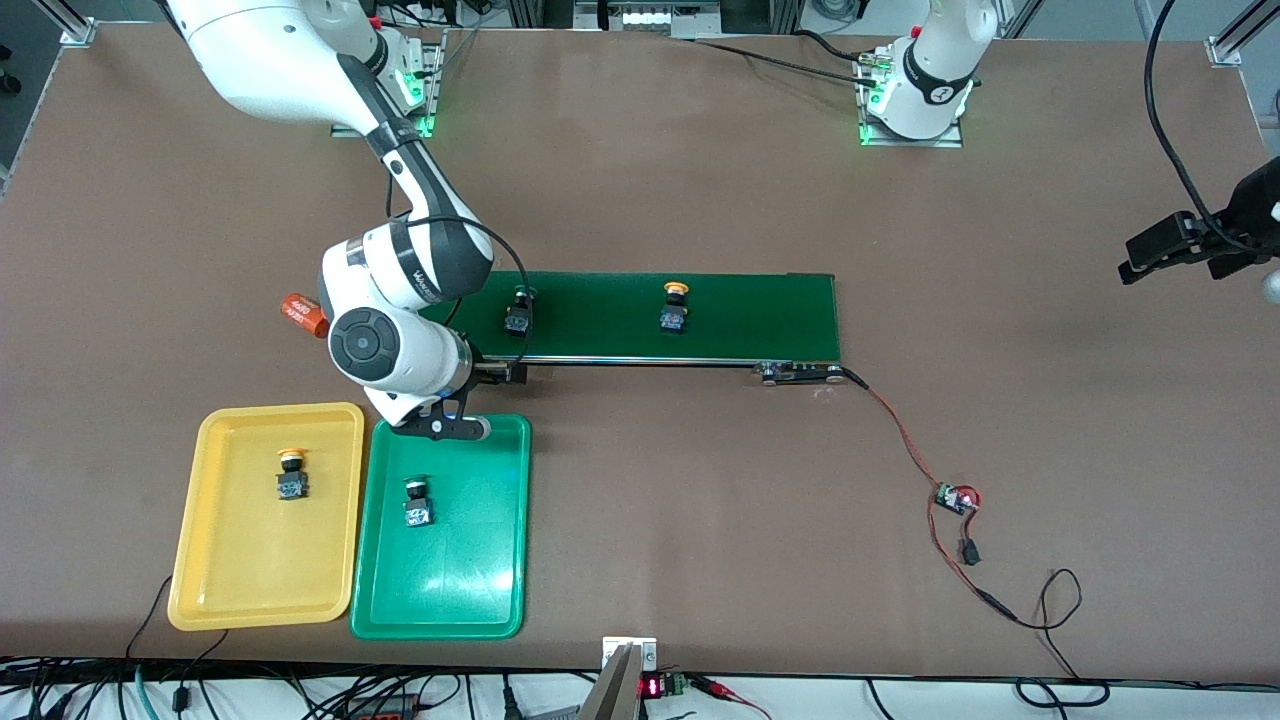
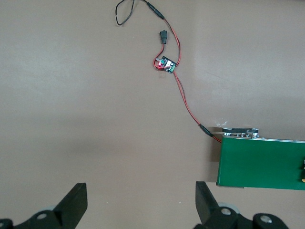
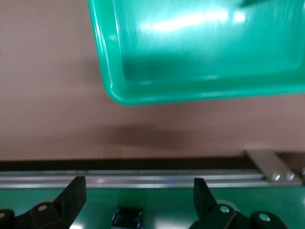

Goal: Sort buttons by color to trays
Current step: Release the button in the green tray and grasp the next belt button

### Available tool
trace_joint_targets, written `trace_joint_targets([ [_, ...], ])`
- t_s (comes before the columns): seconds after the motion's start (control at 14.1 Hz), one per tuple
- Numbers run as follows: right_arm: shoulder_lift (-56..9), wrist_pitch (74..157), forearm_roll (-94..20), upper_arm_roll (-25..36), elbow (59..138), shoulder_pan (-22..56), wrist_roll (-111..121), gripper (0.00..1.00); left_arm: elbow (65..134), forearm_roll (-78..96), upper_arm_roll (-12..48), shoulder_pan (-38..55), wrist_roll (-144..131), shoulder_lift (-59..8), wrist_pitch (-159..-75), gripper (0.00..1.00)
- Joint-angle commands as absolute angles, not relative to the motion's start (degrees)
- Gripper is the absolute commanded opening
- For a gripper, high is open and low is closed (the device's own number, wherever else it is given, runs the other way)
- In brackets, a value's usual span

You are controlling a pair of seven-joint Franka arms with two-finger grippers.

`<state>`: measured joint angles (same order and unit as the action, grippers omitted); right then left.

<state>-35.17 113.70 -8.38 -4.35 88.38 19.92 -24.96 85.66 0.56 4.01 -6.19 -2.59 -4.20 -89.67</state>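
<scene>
Right gripper low, fingers spread — left gripper raised, fingers apart.

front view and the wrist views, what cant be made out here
- Orange cylinder: front view, right end hidden by the right arm.
- Green tray: right wrist view, blurred and cut off by the edge.
- Button on the conveyor belt: right wrist view, cap colour unreadable, cut off.

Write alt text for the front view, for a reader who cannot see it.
The right gripper, open, hangs over the green tray's edge nearest the conveyor belt. One green button lies in that tray, one yellow button in the yellow tray. Another green button and yellow button sit on the belt.
</scene>
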Motion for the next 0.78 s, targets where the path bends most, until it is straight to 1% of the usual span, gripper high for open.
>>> trace_joint_targets([
  [0.0, -31.7, 112.7, -12.2, -5.1, 93.8, 18.8, -24.7, 1.0, 87.0, 0.6, 4.0, -7.0, -1.1, -3.1, -90.1, 1.0],
  [0.28, -32.1, 112.7, -13.5, -5.1, 95.4, 19.0, -24.6, 1.0, 86.9, 0.6, 4.0, -7.6, -1.1, -3.4, -90.1, 1.0],
  [0.5, -32.3, 112.7, -13.6, -5.1, 96.3, 19.2, -24.2, 0.94, 86.9, 0.6, 4.0, -7.6, -1.1, -3.3, -90.0, 1.0],
  [0.64, -32.3, 112.3, -13.7, -5.1, 97.2, 18.7, -22.7, 0.77, 86.9, 0.6, 4.0, -7.6, -1.1, -3.3, -89.9, 1.0],
  [0.71, -32.3, 111.4, -13.7, -5.1, 97.2, 18.5, -22.0, 0.66, 86.9, 0.6, 4.0, -7.6, -1.1, -3.3, -89.8, 1.0],
])
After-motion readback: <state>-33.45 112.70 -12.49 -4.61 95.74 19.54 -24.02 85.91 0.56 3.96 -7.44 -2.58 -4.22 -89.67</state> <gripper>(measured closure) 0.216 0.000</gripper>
